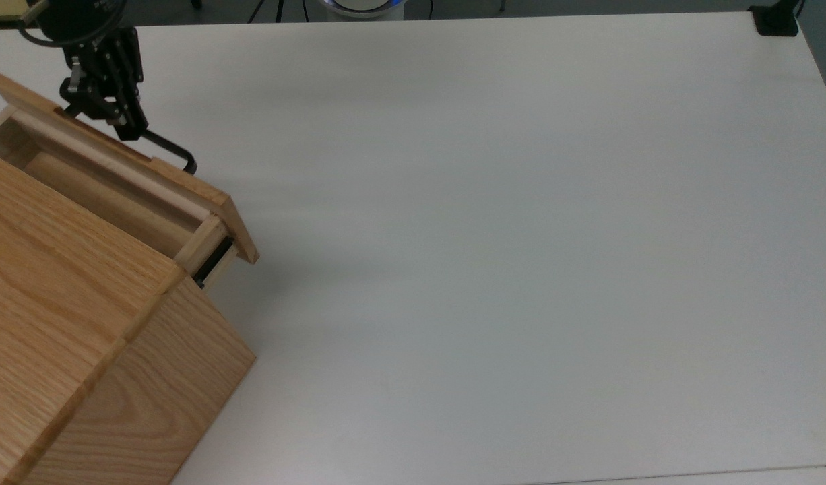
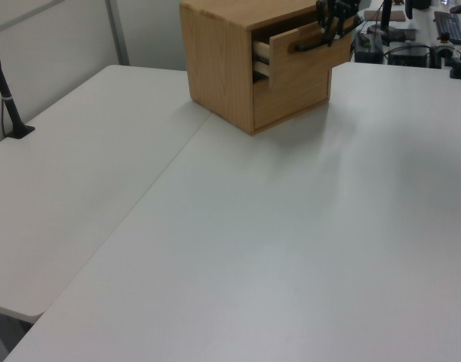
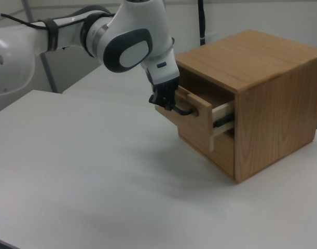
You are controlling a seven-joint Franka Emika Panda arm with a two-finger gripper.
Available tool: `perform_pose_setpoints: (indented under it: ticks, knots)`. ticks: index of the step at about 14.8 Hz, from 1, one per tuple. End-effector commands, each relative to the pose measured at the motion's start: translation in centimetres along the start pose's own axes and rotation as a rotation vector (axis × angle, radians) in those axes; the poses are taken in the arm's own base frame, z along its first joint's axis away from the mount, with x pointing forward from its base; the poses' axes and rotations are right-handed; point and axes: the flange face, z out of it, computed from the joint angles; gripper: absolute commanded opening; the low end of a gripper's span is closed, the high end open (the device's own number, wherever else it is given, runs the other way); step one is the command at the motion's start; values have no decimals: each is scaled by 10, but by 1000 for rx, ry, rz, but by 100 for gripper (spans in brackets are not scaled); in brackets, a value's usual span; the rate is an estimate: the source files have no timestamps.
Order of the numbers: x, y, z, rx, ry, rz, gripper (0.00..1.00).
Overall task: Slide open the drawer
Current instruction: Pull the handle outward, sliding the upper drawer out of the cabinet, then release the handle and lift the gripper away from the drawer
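Top view: the oak cabinet (image 1: pixel 69 323) occupies the top view's lower left and is cut off by the left and bottom edges; its upper drawer (image 1: pixel 137 185) projects part-way from the body, exposing a shallow wooden interior and, at its right end, a short length of black side rail (image 1: pixel 214 259). The black hand (image 1: pixel 120 124) is pinched on the drawer's black bar handle (image 1: pixel 174 151) near the handle's middle; the wrist above it is cut off by the upper edge, and the handle's left end shows just left of the fingers. The rest of the white tabletop (image 1: pixel 521 236) extends to the right, with a black clamp base (image 1: pixel 777 20) at its far right corner. Left view: a black post (image 2: pixel 4 90) stands at the left edge; the cabinet (image 2: pixel 219 68) sits at the far side of the tabletop (image 2: pixel 253 249), its top cut off by the frame; the drawer front (image 2: pixel 309 60) stands out from the body and covers much of the lower drawer, with the hand (image 2: pixel 332 26) closed on the handle (image 2: pixel 305 45), its upper part out of frame. Right view: the white arm (image 3: pixel 96 36) reaches in from the left; the hand (image 3: pixel 166 101) grips the handle (image 3: pixel 181 110) on the front panel of the drawer (image 3: pixel 197 116), which stands clear of the cabinet (image 3: pixel 267 104); the fingertips are hard to separate from the dark bar.
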Motion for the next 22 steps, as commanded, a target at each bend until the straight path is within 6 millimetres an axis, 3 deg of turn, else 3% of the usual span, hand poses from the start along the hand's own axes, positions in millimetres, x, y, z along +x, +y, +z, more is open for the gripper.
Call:
perform_pose_setpoints:
  ticks: [1, 12, 15, 16, 17, 18, 20, 22]
  knots:
    - [-23, 25, -12, -41, -27, -102, 17]
    - [-68, 86, -51, -74, -56, -147, 17]
    - [-80, 97, -53, -107, -62, -171, 21]
    - [-82, 98, -52, -121, -67, -173, 29]
    - [-82, 99, -53, -129, -71, -174, 45]
    - [-82, 99, -56, -137, -71, -175, 69]
    - [-81, 95, -71, -111, -58, -181, 100]
    - [-84, 88, -85, -91, -30, -209, 100]
